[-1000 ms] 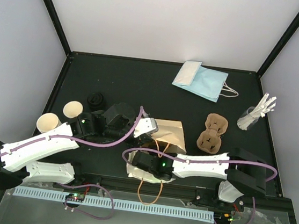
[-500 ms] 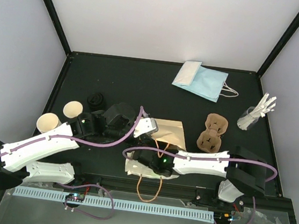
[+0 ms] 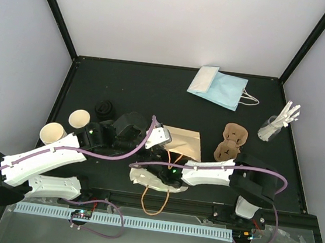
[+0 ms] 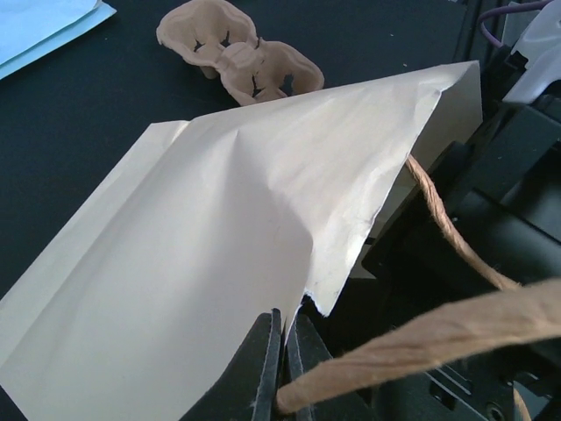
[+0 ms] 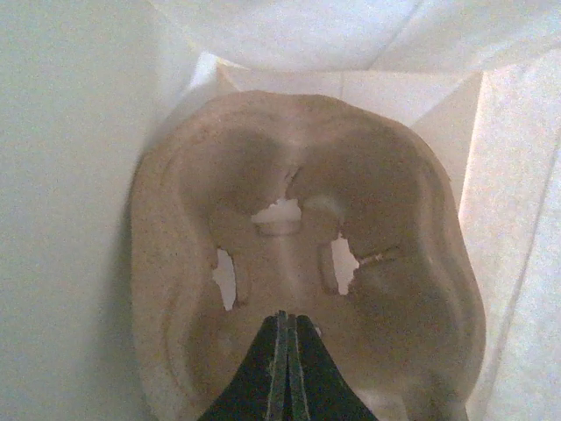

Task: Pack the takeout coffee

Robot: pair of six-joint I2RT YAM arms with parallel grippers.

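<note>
The takeout coffee is at the left of the table. A tan paper bag (image 3: 187,142) lies on its side in the middle of the black table, its mouth toward the near edge. My left gripper (image 4: 282,331) is shut on the rim of the bag (image 4: 210,254), beside the twine handle (image 4: 438,329). My right arm (image 3: 209,174) reaches left into the bag's mouth. Inside, my right gripper (image 5: 285,324) is shut on nothing, over a cup well of a brown pulp cup carrier (image 5: 307,210), with the bag's pale walls (image 5: 70,175) all round it.
Another pulp carrier (image 3: 231,143) lies right of the bag. Two lidless cream cups (image 3: 79,118) and black lids (image 3: 104,109) sit at the left. A light blue bag (image 3: 219,87) lies at the back, and a jar of white sticks (image 3: 274,127) stands at the right.
My right arm has swung further left, and the bag's mouth and its handle have shifted left along the near edge. The left arm has stayed still, and its grip is unchanged.
</note>
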